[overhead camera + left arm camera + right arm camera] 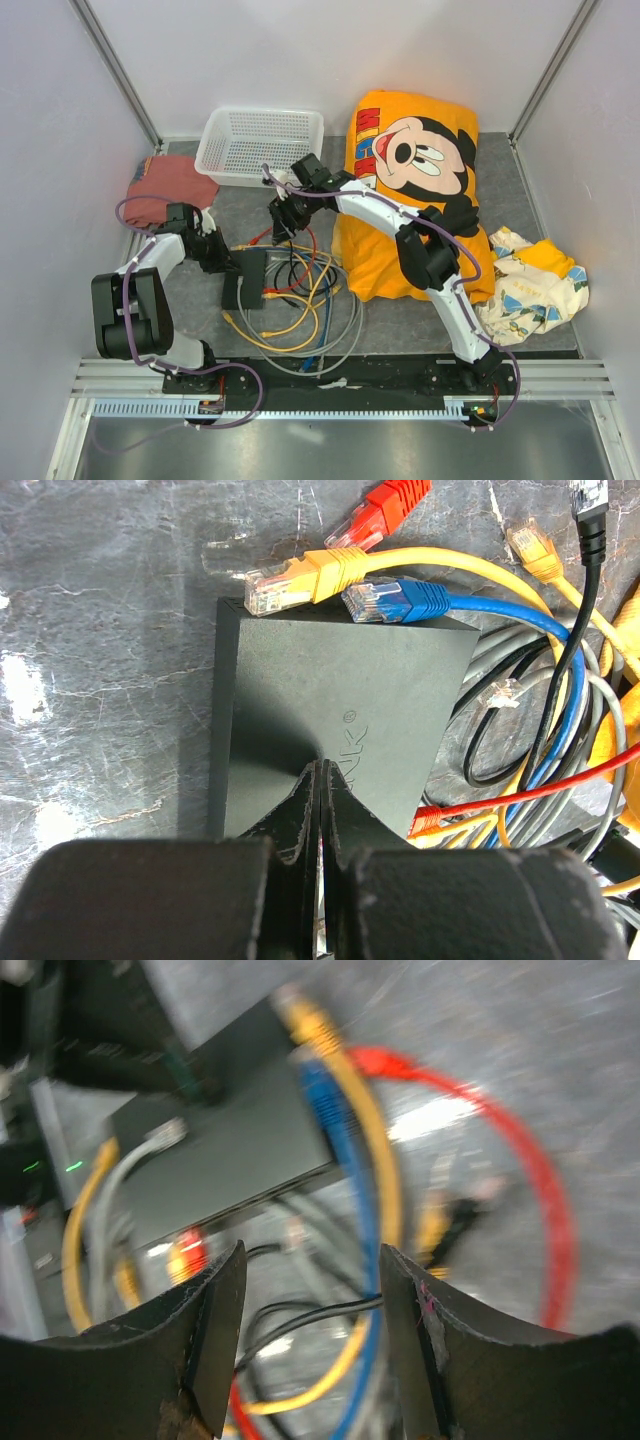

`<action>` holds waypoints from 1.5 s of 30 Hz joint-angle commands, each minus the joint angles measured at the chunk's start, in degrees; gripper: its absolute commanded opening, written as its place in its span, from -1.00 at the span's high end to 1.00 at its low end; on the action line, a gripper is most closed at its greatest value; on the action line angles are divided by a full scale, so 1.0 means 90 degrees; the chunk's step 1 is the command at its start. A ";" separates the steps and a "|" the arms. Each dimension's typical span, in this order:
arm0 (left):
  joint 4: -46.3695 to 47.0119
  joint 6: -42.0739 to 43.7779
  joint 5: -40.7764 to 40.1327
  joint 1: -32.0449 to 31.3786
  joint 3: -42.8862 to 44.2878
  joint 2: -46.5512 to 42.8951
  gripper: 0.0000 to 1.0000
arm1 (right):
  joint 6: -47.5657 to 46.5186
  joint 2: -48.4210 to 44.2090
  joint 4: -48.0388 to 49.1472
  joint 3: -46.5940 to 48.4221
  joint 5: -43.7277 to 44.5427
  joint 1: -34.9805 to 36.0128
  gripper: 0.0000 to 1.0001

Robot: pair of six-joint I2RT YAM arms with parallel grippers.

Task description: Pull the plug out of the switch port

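Left gripper (318, 780): fingers pressed together, tips down on top of switch (340, 710), gripping nothing. Switch flat on table (420, 330) amid tangled cables (300, 310). Right gripper (310, 1345): spread wide above cables, empty. Yellow plug (295, 582) and blue plug (385, 600) at switch's far edge; sockets hidden. Right wrist view blurred.
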 commanded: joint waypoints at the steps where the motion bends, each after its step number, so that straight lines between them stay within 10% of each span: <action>1: 0.0030 -0.0065 -0.0042 0.0018 0.0126 -0.0136 0.97 | 0.0316 -0.0393 0.0222 -0.0471 -0.1432 0.0091 -0.26; 18: -0.0185 0.0053 -0.0071 0.0096 -0.0020 -0.0557 0.97 | 0.0933 0.0221 0.0603 -0.1204 -0.2352 0.0550 -0.17; 32: -0.0214 0.0053 -0.0169 0.0165 -0.0011 -0.0606 0.97 | 0.1314 0.1199 0.1053 0.0388 -0.2078 0.0580 -0.20; 45: -0.0087 -0.0084 -0.0013 0.0165 -0.0089 -0.0254 0.97 | 0.1509 0.0681 0.1043 -0.0823 -0.2450 0.0531 -0.03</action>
